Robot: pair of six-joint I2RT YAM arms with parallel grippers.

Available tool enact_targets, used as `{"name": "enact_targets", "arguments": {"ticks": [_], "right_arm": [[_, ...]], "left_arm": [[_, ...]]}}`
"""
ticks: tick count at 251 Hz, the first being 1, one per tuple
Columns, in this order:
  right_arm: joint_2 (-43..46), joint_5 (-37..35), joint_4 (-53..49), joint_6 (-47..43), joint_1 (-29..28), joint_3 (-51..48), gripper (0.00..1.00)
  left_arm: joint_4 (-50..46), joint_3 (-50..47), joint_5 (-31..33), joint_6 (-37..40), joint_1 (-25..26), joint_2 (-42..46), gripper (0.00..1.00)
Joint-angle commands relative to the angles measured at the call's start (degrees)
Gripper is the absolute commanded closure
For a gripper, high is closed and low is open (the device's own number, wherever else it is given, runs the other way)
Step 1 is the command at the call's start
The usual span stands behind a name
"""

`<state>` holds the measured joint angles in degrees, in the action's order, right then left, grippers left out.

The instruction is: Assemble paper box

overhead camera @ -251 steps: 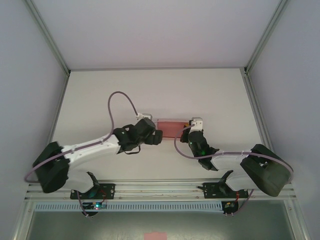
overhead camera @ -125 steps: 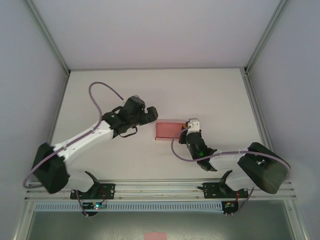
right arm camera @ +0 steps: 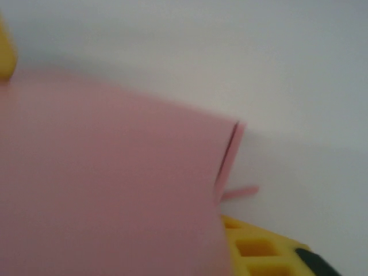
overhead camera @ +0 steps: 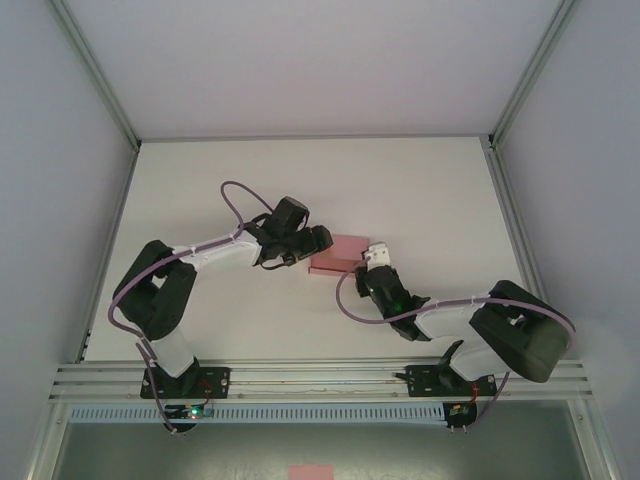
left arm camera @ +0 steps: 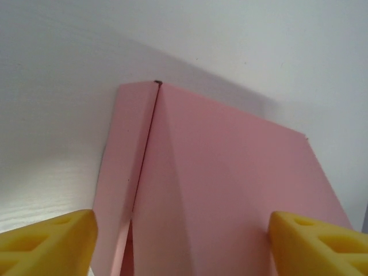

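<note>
paper box [overhead camera: 338, 254] lies lengthwise between claws | left gripper [left arm camera: 181, 224] open, astride its end | right gripper [overhead camera: 365, 262]: grip unclear

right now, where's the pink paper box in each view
top external: paper box near the picture's centre
left wrist: paper box lower centre, between yellow fingers
right wrist: paper box left and bottom, blurred
shared landmark: white table beneath it
</note>
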<state>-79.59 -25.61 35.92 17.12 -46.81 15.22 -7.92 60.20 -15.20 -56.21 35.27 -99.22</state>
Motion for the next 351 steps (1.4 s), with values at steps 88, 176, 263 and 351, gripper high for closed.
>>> {"name": "enact_targets", "arguments": {"ticks": [88,176,263,351], "right_arm": [[39.1,21.5,-36.0,1.8,-0.8,-0.6,0.02],[26.6,24.7,-37.5,13.5,16.0,11.9,0.02],[-3.3,38.5,-30.2,11.8,22.6,21.1,0.15],[-15.5,42.2,-22.8,16.1,27.0,15.3,0.6]], "left_arm": [[-2.0,-5.2,5.8,2.6,0.2,-3.2,0.39],[1.3,-5.3,1.4,2.8,0.2,-6.4,0.43],[1.3,-5.6,2.0,3.5,0.1,-7.1,0.43],[-1.4,-7.3,3.4,7.3,0.2,-6.4,0.47]]}}
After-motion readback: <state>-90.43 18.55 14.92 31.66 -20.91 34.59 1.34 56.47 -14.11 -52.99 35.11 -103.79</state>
